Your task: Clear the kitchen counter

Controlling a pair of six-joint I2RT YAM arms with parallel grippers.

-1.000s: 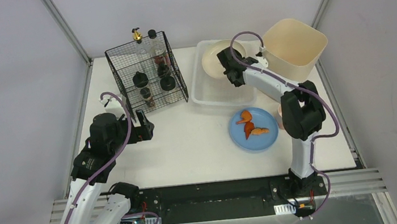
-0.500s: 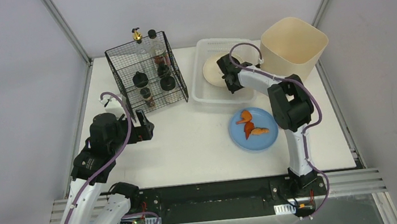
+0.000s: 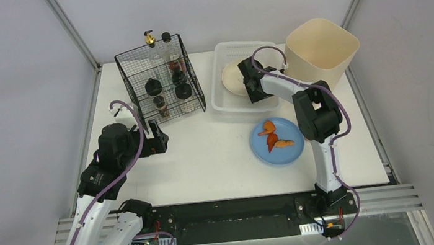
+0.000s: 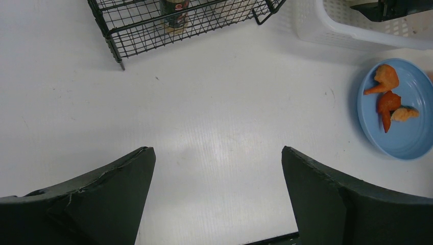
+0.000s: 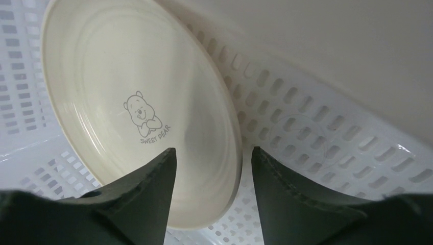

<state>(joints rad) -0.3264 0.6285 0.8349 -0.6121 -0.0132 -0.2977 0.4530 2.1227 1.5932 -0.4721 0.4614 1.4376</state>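
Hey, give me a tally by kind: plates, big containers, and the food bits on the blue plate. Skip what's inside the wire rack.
Plates: 2, cream plate and blue plate
Containers: 3, black wire rack, white basket, cream bin
Food: 3 orange scraps
Total: 8

The words "SWEET PEAR" are printed beneath a small bear drawing [image 5: 143, 113] on the cream plate [image 5: 102, 76] in the white slotted basket [image 5: 306, 127].

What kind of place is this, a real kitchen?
Probably a lab mock-up of a kitchen: a white counter boxed in by grey panels, with a wire rack of bottles and a white slotted basket holding a cream plate.
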